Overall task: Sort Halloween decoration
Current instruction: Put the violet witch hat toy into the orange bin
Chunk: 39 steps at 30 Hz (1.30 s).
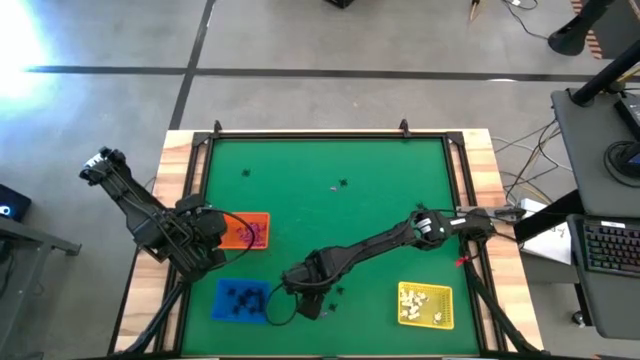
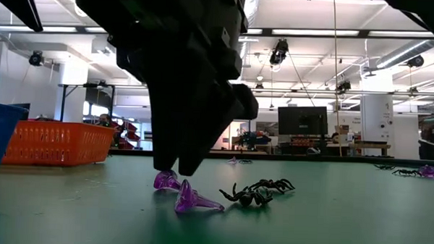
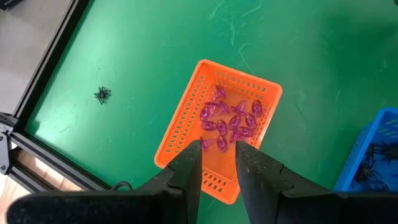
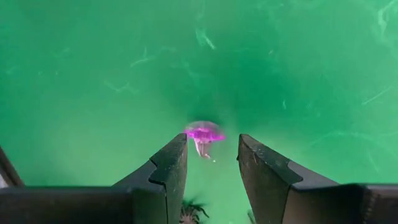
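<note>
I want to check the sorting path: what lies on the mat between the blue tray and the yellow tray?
In the high view, the right gripper stands between the blue tray and the yellow tray, lowered over small trinkets on the green mat.

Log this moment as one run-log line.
right gripper: open, low over small purple plastic trinket on green mat | left gripper: open, empty, above orange mesh tray of purple trinkets
</note>
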Available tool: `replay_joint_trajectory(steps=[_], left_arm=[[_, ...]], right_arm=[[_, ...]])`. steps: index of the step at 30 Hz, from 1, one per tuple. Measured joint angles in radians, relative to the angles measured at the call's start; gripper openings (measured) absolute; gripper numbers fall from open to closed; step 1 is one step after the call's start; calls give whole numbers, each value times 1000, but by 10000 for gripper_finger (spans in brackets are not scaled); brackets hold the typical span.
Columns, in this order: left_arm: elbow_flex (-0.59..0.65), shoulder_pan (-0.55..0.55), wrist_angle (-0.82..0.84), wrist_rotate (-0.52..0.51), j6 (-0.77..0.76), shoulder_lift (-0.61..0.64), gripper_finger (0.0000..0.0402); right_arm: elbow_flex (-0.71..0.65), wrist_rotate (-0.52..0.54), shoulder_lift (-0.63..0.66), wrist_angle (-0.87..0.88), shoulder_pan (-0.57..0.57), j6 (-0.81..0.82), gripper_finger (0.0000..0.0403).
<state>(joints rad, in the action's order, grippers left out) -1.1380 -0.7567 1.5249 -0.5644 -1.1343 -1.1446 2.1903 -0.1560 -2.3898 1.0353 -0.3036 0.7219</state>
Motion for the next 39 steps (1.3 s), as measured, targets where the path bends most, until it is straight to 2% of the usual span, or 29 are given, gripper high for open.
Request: replay_joint_trajectory(steps=[18, 21, 28, 39], left_arm=[[0, 0, -24, -1, 0, 0, 80], [0, 0, -25, -1, 0, 0, 80], [0, 0, -29, -1, 0, 0, 80], [0, 0, -28, -1, 1, 0, 80]], right_arm=[[-115, -8, 9, -106, 9, 3, 130], [-119, -9, 9, -105, 14, 14, 110], [-122, -13, 8, -100, 30, 27, 19], [-73, 1, 7, -66, 31, 38, 12]])
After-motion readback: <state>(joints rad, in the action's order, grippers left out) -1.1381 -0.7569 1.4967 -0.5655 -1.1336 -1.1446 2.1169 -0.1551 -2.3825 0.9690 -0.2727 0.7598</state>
